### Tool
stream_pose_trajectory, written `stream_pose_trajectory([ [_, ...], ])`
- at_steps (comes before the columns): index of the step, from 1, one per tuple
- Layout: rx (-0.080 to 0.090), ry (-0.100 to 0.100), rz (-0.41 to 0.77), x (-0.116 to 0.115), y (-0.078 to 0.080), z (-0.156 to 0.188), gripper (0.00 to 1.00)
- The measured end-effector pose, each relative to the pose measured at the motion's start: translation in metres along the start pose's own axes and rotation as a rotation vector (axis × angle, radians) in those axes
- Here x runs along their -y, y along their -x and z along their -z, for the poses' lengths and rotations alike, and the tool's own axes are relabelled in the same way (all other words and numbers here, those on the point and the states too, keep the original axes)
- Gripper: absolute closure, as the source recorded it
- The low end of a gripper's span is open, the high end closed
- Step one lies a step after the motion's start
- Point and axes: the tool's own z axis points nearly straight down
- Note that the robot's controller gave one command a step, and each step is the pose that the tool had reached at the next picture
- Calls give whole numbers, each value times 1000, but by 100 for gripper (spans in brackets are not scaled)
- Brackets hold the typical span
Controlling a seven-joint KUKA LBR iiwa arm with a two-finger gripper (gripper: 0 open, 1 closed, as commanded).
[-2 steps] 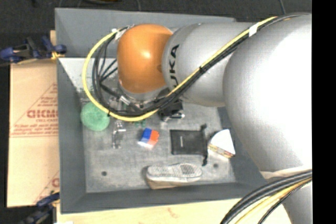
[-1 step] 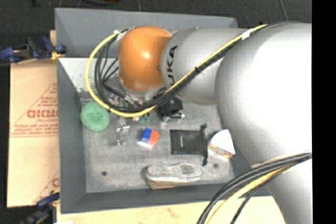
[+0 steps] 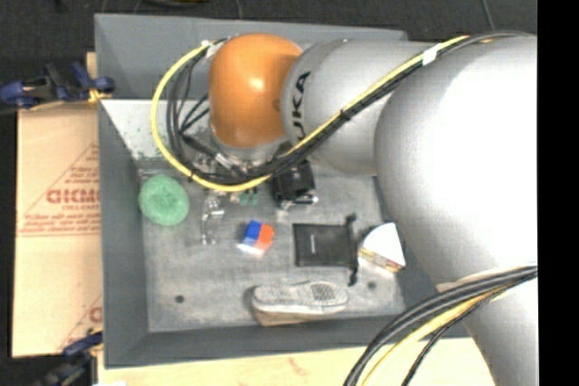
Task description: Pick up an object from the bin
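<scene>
My gripper (image 3: pixel 213 214) reaches down from under the orange wrist cover to the bin floor in the left half of the bin. A green round sponge-like thing (image 3: pixel 164 199) lies just to its left. A small blue and orange block (image 3: pixel 256 236) lies just to its right, apart from the gripper. Nothing shows held in the gripper.
A black flat square thing (image 3: pixel 320 245) lies right of the block. A white and orange wedge (image 3: pixel 384 249) sits by the right wall. A grey shoe sole (image 3: pixel 299 301) lies along the front wall. The arm covers the back right of the bin.
</scene>
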Motion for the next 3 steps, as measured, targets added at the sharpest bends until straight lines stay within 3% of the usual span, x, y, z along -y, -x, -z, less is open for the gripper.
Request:
stream_pose_trajectory([
  [1, 9, -1, -31, -27, 14, 28, 0],
  [2, 15, 2, 27, -47, 7, -5, 0],
  [3, 13, 4, -272, -53, 37, -31, 100],
])
